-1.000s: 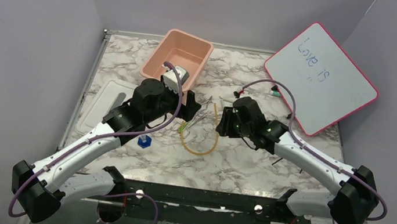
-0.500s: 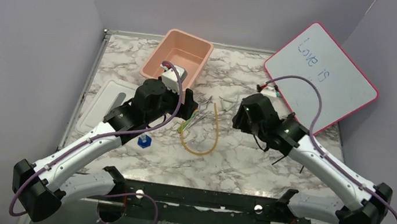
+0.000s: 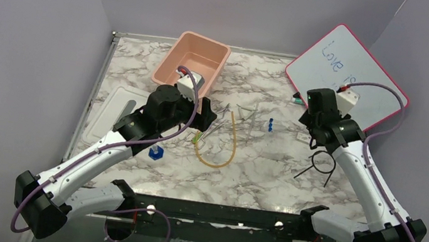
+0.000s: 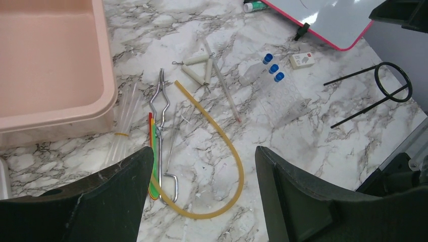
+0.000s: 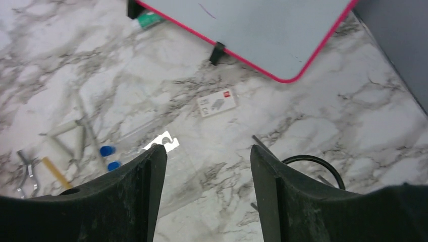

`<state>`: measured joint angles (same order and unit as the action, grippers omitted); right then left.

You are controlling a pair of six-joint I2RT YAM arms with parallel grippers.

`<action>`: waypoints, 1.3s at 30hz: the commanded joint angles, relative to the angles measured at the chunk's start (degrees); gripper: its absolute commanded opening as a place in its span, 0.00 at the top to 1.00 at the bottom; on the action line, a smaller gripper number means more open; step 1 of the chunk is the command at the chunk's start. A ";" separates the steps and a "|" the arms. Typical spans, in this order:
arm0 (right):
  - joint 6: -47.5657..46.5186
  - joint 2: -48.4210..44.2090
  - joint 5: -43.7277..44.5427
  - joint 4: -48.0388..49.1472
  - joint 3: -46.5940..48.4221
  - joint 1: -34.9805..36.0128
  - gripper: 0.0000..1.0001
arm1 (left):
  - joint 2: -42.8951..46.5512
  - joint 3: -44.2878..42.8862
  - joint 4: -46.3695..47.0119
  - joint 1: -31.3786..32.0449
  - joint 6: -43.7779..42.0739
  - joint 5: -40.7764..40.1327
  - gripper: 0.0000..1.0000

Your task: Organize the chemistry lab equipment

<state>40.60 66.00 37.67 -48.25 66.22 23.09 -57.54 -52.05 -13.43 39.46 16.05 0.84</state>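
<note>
The amber rubber tube lies bent in a U at mid-table, with thin metal tongs and red, yellow and green strips along its left leg. My left gripper hovers over this cluster, open, nothing between its jaws. Tiny blue pieces lie to the right beside a clear sheet. The black wire ring rests at the right. My right gripper hangs near the whiteboard, open and empty, with the blue pieces to its left and the ring on its near side.
A pink tub stands at the back left, and a white lid lies flat at the left. The red-framed whiteboard leans at the back right. Below it lie a small white card and a green-capped marker. A blue hexagonal base sits under my left arm.
My right arm has swung from the table's middle to the right, up beside the whiteboard, opening its jaws wider and uncovering the blue pieces. The left arm has barely moved.
</note>
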 commanded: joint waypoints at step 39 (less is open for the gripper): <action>13.78 -0.46 9.59 4.52 -18.24 -10.04 0.84 | -0.41 -0.83 1.96 0.00 1.54 5.57 0.24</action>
<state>58.43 64.29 43.42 -46.54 46.13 13.45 -57.52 -52.05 -12.53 39.46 18.11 6.70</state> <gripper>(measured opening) 0.208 0.761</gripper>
